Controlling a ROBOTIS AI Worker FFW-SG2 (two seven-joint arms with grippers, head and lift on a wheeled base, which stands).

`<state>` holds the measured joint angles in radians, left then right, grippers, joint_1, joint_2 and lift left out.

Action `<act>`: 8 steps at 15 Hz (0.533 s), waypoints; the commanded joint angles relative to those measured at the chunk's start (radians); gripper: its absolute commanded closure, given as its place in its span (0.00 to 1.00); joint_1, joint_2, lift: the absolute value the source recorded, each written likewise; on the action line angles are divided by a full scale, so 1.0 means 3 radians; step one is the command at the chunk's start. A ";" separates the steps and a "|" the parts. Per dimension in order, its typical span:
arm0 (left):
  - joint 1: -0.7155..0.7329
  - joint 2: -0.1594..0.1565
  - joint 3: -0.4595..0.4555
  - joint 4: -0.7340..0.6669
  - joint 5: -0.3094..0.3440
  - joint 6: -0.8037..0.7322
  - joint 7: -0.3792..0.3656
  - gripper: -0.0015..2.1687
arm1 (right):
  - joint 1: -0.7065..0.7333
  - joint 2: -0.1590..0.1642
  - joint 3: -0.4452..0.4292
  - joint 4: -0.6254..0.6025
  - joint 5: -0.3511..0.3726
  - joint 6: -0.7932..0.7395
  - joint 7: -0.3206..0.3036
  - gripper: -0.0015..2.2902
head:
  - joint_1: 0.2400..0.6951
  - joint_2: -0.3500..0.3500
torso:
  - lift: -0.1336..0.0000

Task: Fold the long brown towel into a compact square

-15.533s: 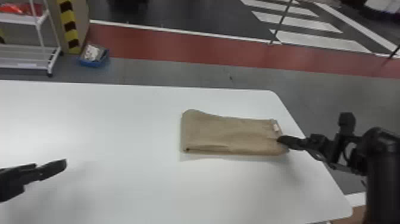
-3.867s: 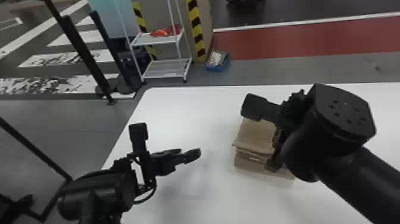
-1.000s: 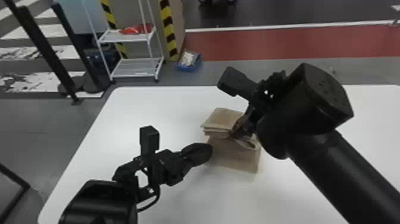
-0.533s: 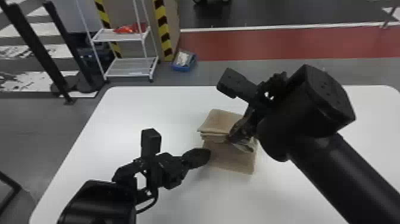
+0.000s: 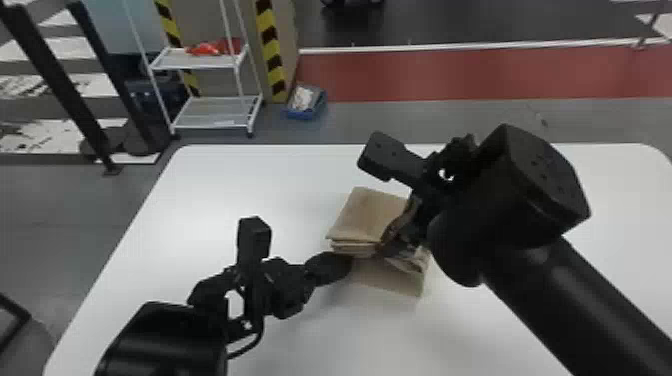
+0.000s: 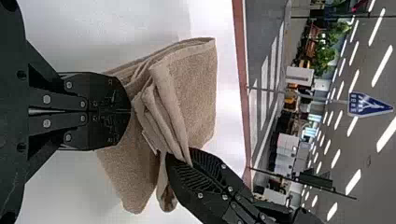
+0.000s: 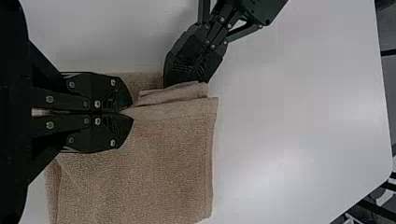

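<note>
Left end effector [image 6: 127, 111], apart earlier, now meets towel [image 5: 370, 215], closed; right end effector [image 7: 130, 113] pinches fold; final tuck likely underway

Item count. Towel [image 5: 367, 212]: one. Tabletop [image 5: 240, 187]: one. Grippers: two, namely one left gripper [image 5: 345, 266] and one right gripper [image 5: 387, 245]. Jaws: two per gripper, four in total. Rack [image 5: 157, 87]: one, fitted with two shelves, upper shelf [image 5: 175, 60] and lower shelf [image 5: 205, 112]. Blue box [image 5: 306, 100]: one. Dark posts at the head view's left: two. Black-and-yellow striped strips: two. Red floor band [image 5: 475, 75]: one. Blue sign [image 6: 369, 105]: one. Ceiling lights: more than ten.
</note>
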<state>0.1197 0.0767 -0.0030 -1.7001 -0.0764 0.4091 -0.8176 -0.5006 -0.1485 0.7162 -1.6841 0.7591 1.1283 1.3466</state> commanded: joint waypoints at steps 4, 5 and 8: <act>0.0000 0.0005 0.0005 0.0002 -0.0006 0.0045 0.0000 0.99 | 0.0012 -0.0001 0.0042 0.0030 0.0036 -0.0031 0.0068 0.49 | 1.00 0.67 | 0.10; 0.0000 0.0005 0.0005 0.0002 -0.0006 0.0045 0.0000 0.99 | 0.0012 0.0004 0.0052 0.0050 0.0047 -0.0041 0.0068 0.49 | 1.00 0.67 | 0.10; 0.0000 0.0005 0.0005 0.0002 0.0004 0.0045 -0.0005 0.99 | 0.0012 0.0035 0.0108 0.0086 0.0062 -0.0051 0.0068 0.49 | 1.00 0.67 | 0.10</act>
<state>0.1196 0.0782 -0.0016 -1.6996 -0.0773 0.4229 -0.8183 -0.4970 -0.1417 0.7406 -1.6619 0.7762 1.1138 1.3637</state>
